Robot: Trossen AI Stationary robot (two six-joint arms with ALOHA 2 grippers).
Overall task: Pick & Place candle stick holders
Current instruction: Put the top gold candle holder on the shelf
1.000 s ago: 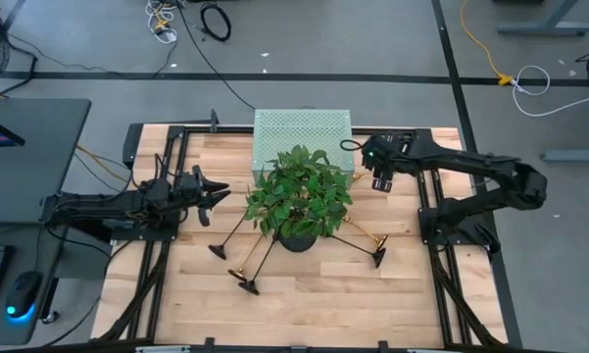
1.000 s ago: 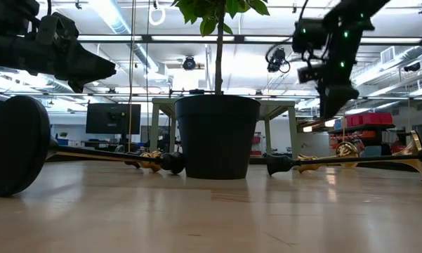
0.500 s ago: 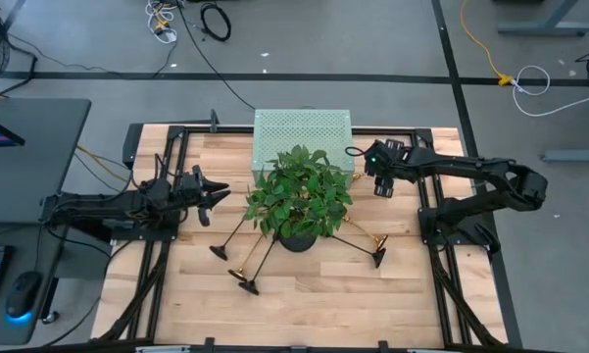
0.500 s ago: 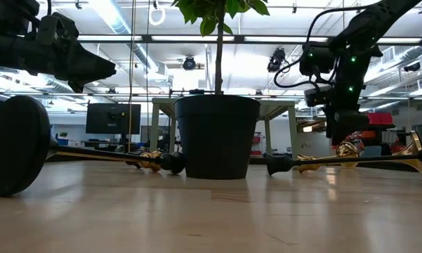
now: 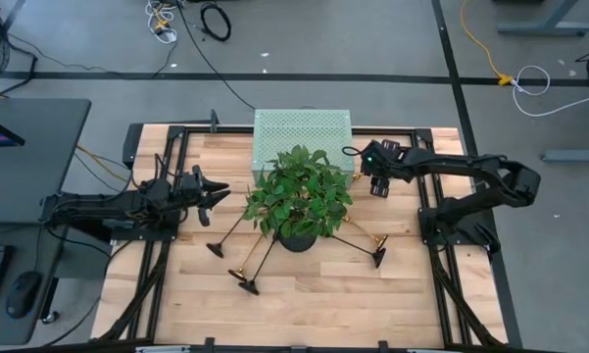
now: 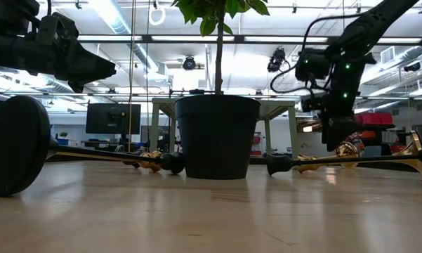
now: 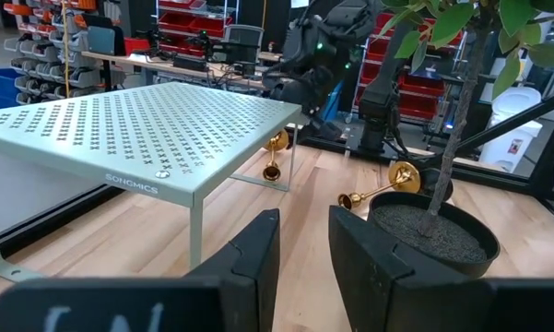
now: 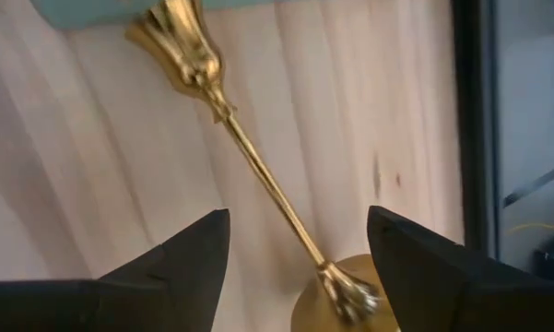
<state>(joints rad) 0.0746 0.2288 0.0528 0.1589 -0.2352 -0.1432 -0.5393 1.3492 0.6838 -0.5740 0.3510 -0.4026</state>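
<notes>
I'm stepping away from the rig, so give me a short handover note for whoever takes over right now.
Right gripper: open, empty, hanging over a gold candlestick lying on the table by the pale green box.
Left gripper: open, empty, waiting at the table's left side, facing the plant.
Other candlesticks: lying around the plant pot, black base and another black base at front left, one at front right.
Done: nothing picked up that I can see.
Left: grasp the gold one, then the rest.

Both arms matte black w/ cabling; right arm (image 5: pixel 470 167) shows green LEDs, probably status.
</notes>
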